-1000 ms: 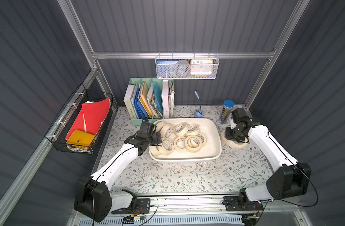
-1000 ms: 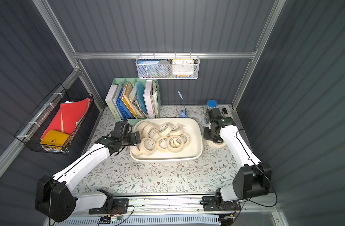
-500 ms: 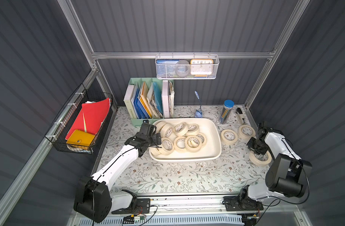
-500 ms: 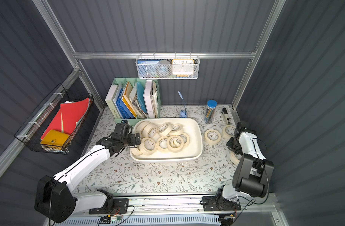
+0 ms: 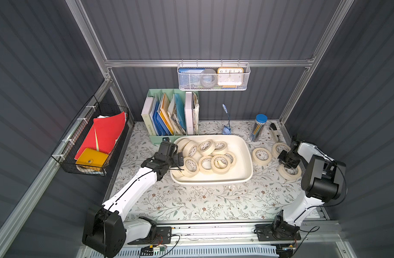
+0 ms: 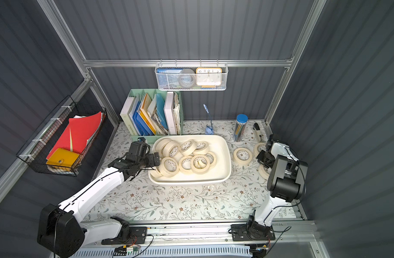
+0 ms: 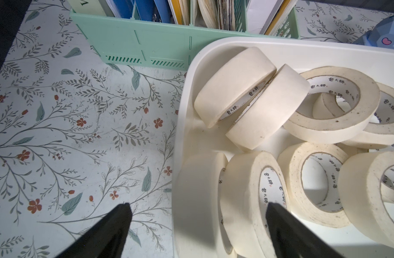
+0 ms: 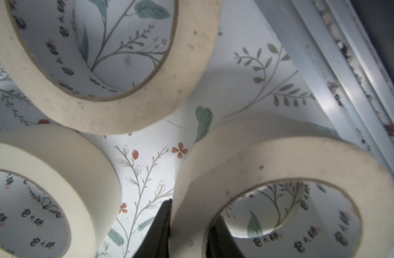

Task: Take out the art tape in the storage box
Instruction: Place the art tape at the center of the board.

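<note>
Cream art tape roll (image 8: 281, 160) is pinched by the right gripper (image 8: 189, 214); the left gripper (image 7: 197, 205) is spread open astride the storage box (image 7: 182, 116) rim.

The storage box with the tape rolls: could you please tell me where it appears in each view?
In a top view: the storage box mid-table, in front of the mint-green file organiser.
In a top view: the storage box, same spot.
Left wrist: its rounded corner, tape rolls inside.
Right wrist: not in it.
Shared landmark: the floral table cover.
</note>
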Robot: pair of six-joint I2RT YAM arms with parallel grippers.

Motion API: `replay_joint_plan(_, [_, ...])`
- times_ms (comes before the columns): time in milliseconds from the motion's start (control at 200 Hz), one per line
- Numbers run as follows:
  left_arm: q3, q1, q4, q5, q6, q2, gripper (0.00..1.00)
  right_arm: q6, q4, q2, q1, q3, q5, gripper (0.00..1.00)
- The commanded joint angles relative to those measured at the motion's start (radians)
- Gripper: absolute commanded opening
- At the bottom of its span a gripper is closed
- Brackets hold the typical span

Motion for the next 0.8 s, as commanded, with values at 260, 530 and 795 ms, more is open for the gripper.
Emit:
replay_joint_plan(260, [0.096, -0.083, -0.076, -0.077, 0.05, 0.039, 1.0, -0.009, 0.036, -0.029, 0.01, -0.018, 0.028, 0.56])
replay_joint_plan(530, [0.254, -0.223, -0.117, 0.056, 0.04, 0.127, 1.0, -0.03, -0.11, -0.18, 0.183, 0.002, 0.156, 0.71])
replay_joint_plan(795, [0.289, -0.3, 0.004, 0.206, -0.03, 0.258, 1.0, 0.025, -0.18, -0.3, 0.487, 0.043, 0.044, 0.71])
